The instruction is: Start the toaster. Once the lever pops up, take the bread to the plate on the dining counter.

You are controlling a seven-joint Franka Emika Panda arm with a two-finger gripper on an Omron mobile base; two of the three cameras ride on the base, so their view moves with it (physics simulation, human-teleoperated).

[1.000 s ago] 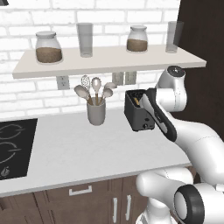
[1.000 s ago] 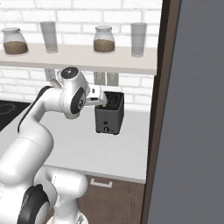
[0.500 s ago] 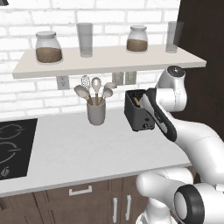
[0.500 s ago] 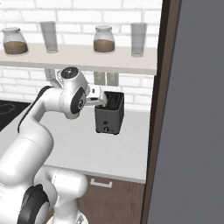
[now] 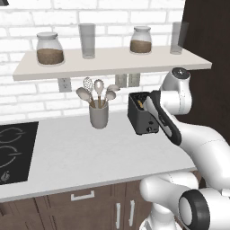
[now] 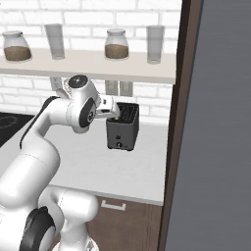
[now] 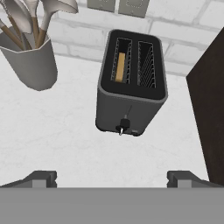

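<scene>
White brick wall fills the back of the left base view, with a long shelf (image 5: 112,63) across the top holding two jars and two glasses. Below it a white worktop (image 5: 76,157) runs across the middle, with a black hob (image 5: 13,150) at the left edge. A grey cup of spoons (image 5: 99,114) stands near the middle, and the toaster (image 5: 143,114) sits just right of it, partly behind the white arm. In the right base view the toaster (image 6: 122,128) is in the middle of the frame on the worktop (image 6: 122,169), close to a tall dark panel (image 6: 174,122) on the right. The arm's hand end reaches over the toaster's top left corner. In the hand view the toaster (image 7: 131,85) is in the middle, seen from above, with nothing touching it. The bread (image 7: 120,66) stands inside the left slot, and the right slot has none. A small lever (image 7: 124,126) sticks out low on the front. The cup of spoons (image 7: 28,61) is at the upper left. The gripper (image 7: 112,179) shows its two tips at the bottom corners, spread wide apart, holding nothing.
</scene>
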